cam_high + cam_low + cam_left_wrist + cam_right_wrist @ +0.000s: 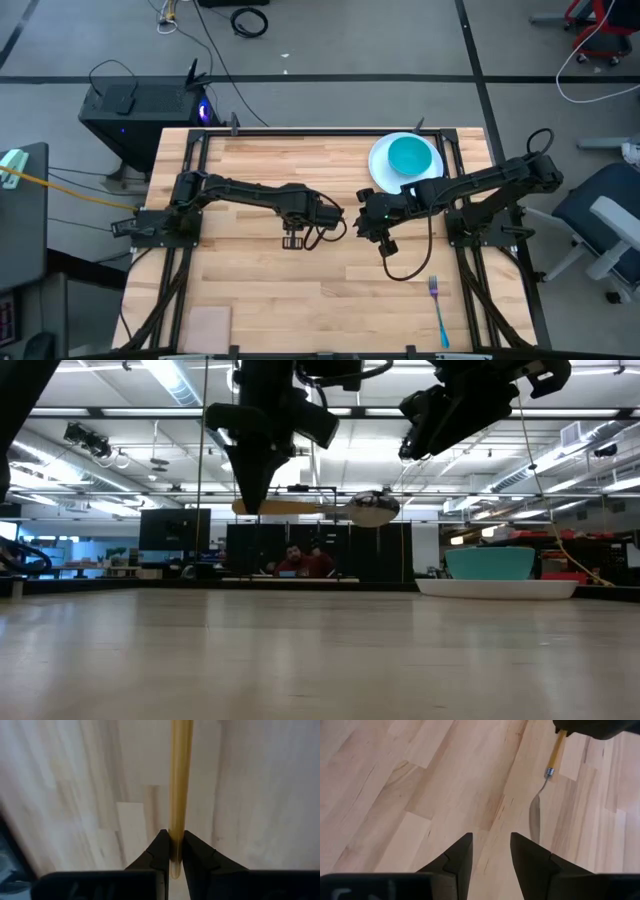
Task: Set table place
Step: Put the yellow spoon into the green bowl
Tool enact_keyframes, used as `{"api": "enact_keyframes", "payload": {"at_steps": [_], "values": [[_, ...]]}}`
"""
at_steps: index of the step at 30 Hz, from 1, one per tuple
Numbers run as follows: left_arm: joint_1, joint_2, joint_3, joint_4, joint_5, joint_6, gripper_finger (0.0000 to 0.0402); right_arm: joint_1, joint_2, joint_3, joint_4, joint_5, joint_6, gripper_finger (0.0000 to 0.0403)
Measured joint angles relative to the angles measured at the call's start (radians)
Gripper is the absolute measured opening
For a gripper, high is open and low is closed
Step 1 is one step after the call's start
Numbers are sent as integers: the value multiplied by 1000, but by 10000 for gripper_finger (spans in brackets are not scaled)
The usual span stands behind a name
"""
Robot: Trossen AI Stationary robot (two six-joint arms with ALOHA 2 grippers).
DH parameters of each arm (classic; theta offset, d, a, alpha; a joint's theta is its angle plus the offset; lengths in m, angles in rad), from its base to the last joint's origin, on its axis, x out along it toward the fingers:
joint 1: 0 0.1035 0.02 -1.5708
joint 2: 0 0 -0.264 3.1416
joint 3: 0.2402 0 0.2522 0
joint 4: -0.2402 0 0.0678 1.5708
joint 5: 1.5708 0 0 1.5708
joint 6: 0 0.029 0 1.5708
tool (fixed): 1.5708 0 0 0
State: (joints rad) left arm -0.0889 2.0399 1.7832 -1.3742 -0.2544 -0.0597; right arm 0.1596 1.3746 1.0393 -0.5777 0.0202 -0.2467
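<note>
My left gripper (292,240) hangs over the middle of the table (250,290), shut on an orange-handled metal spoon (330,508) that is held level above the wood. My right gripper (385,243) is open and empty just to its right, above the table; in the right wrist view (490,850) the spoon's bowl (535,820) lies ahead of its fingers. A teal bowl (410,156) sits in a round white plate (378,170) at the far right. A blue-handled fork (438,308) lies flat near the front right. My left gripper pinches the spoon's orange handle (175,837) between its two fingers, near the handle's free end (240,508). The fingers point down from above and lie across the handle. The spoon is lifted clear of the table and level, its bowl (372,510) toward the right arm.
A tan rectangular pad (208,325) lies at the front left corner. Black rails (195,150) edge the tabletop. Bare wood lies between the arms and the near edge. A person sits far off in the room beyond the table (295,560).
</note>
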Motion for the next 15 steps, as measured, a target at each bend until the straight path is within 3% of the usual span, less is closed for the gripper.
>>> {"api": "enact_keyframes", "payload": {"at_steps": [15], "values": [[-46, -2, -1, 78, -75, 4, 38, 0, 0, 0, -21, 0, 5, 139]]}}
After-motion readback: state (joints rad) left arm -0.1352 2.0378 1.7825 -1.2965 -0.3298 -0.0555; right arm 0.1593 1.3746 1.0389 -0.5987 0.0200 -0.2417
